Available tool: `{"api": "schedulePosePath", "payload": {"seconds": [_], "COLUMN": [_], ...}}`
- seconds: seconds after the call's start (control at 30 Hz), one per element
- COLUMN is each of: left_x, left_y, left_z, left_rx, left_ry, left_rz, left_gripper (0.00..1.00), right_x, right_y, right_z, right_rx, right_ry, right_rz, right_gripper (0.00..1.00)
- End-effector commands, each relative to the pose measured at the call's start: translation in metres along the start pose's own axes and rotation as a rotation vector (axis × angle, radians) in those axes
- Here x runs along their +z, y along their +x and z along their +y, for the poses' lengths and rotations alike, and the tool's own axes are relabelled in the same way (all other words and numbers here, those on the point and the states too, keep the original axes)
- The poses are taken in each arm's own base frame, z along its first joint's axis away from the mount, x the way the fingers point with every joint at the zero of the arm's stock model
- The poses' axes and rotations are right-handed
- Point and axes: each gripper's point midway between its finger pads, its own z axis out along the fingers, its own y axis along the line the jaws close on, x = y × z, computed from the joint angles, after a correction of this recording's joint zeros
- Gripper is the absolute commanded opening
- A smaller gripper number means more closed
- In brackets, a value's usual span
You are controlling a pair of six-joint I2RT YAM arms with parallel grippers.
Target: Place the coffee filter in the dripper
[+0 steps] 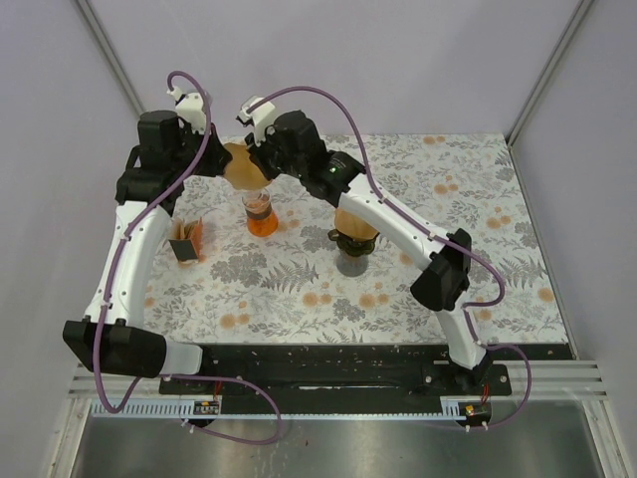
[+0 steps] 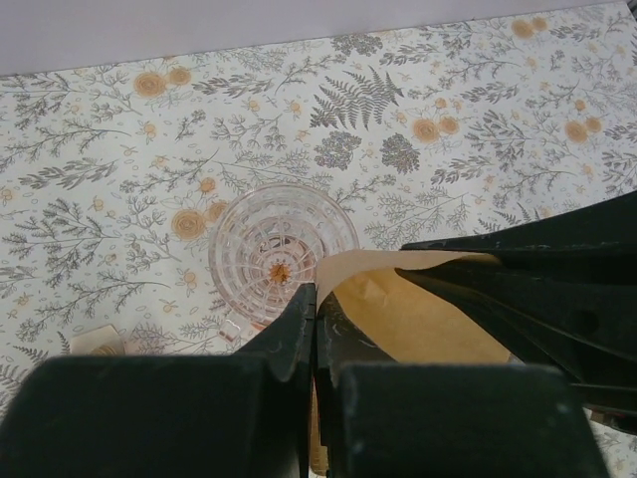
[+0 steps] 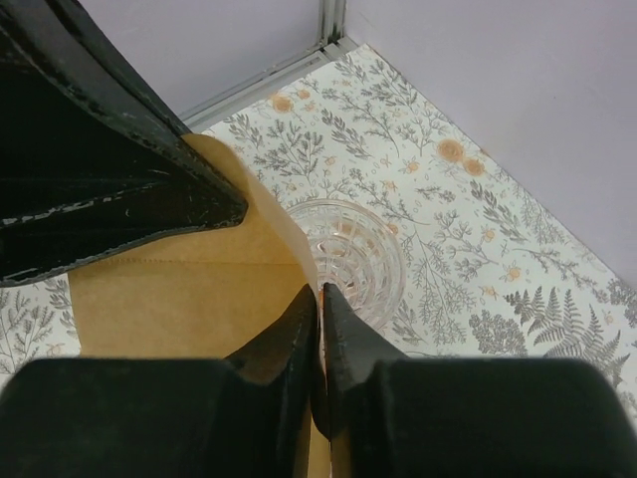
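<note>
Both arms reach to the far left part of the desk point(image 1: 478, 199) and meet over it. The coffee filter point(image 1: 242, 167), a brown paper cone, hangs in the air between the two grippers, off the desk surface. The left gripper point(image 2: 314, 299) is clenched on one edge of the filter; a thin strip of brown paper shows between its pressed fingers. The right gripper point(image 3: 320, 299) is likewise clenched on the opposite edge, paper visible in the narrow slit between its fingers. Each wrist view shows the other gripper as a dark mass touching the filter from the far side. Directly below the filter stands a clear glass flask point(image 1: 261, 214) with orange liquid; both wrist views look down into the clear ribbed dripper on top of it, just beyond the paper. Another object stands to the right of the flask, nearer the arms, well apart from the held filter and partly under the right arm. A tan shape shows at its top; what it is cannot be told. A small dark stand point(image 1: 186, 244) with brownish contents sits at left.
</note>
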Motion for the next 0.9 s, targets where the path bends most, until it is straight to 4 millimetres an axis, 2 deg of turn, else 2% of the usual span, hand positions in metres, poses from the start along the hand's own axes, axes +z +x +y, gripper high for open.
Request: {"api": "schedulePosePath", "payload": {"seconds": [0.0,0.2,0.3,0.43,0.7,0.8,0.87], "left_x": [-0.005,-0.001,0.004,0.012,0.039,0.047,0.058], "left_y": [-0.018,-0.012,-0.007,-0.003,0.011,0.012,0.02], "left_z": [0.005,0.012,0.015,0.018,0.034,0.04,0.043], "left_rx": [0.038,0.056,0.059,0.054,0.025,0.016,0.01], "left_ry": [-0.018,-0.043,-0.048,-0.048,-0.074,-0.083,-0.071], "left_rz": [-0.079,-0.068,-0.054,-0.037,0.009,0.015,0.046], "left_gripper": [0.0,0.0,0.0,0.0,0.0,0.0,0.0], "right_x": [-0.005,0.005,0.009,0.016,0.032,0.041,0.047], "right_y": [-0.02,-0.014,-0.012,-0.004,0.021,0.028,0.031], "right_z": [-0.015,-0.027,-0.033,-0.029,-0.028,-0.032,-0.037], "right_rx": [-0.035,-0.023,0.009,0.025,0.046,0.035,0.041], "right_ry": [0.054,0.118,0.127,0.077,0.032,0.037,0.041], "right_rz": [-0.037,-0.011,-0.002,0.021,0.072,0.074,0.063], "right_gripper": [0.1,0.0,0.0,0.0,0.0,0.0,0.0]}}
